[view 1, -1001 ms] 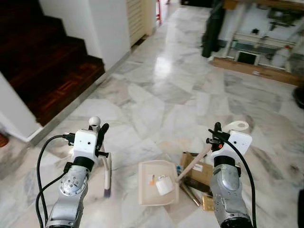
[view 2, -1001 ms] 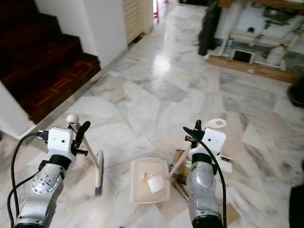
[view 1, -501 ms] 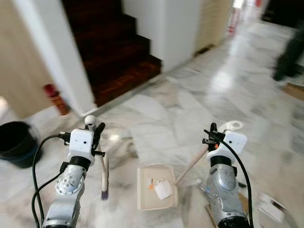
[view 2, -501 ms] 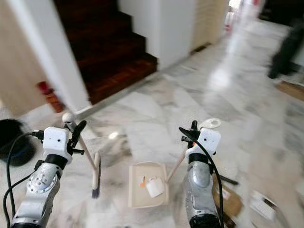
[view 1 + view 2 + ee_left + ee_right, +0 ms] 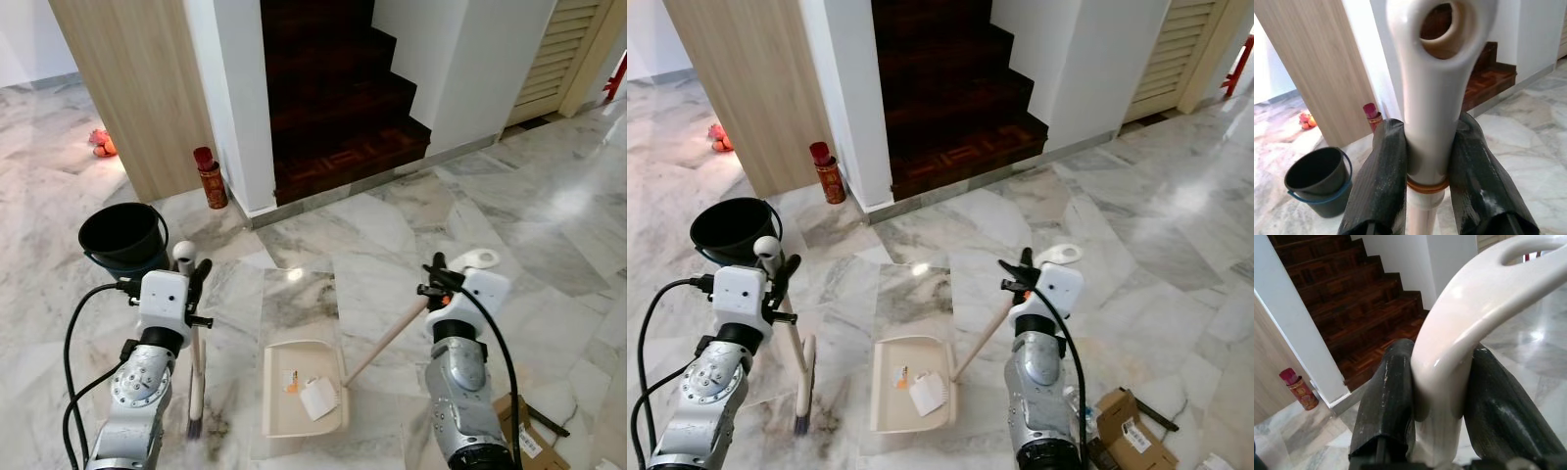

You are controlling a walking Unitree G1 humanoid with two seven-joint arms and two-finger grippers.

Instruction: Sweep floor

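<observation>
My left gripper [image 5: 197, 281] is shut on the cream handle of a broom [image 5: 196, 364]. Its dark brush end [image 5: 195, 427] rests on the marble floor. In the left wrist view both black fingers [image 5: 1382, 171] clamp the handle just below its hanging loop. My right gripper [image 5: 435, 282] is shut on the long handle of a cream dustpan [image 5: 275, 390], which lies flat on the floor between the arms. A crumpled white paper [image 5: 317, 398] and small orange scraps [image 5: 291, 379] lie in the pan. In the right wrist view the fingers [image 5: 1393, 396] grip the curved handle top [image 5: 1469, 298].
A black bucket [image 5: 122, 238] stands on the floor at the left. A red can [image 5: 209, 178] stands by the white wall corner. Dark wooden stairs [image 5: 333, 88] rise straight ahead beside a wood panel [image 5: 137, 88]. A cardboard box [image 5: 530, 441] lies at lower right.
The camera has swung left: the open hall is gone and the stairs are now straight ahead, and the wood panel and bucket have come into view. Both grippers keep the same hold on broom and dustpan.
</observation>
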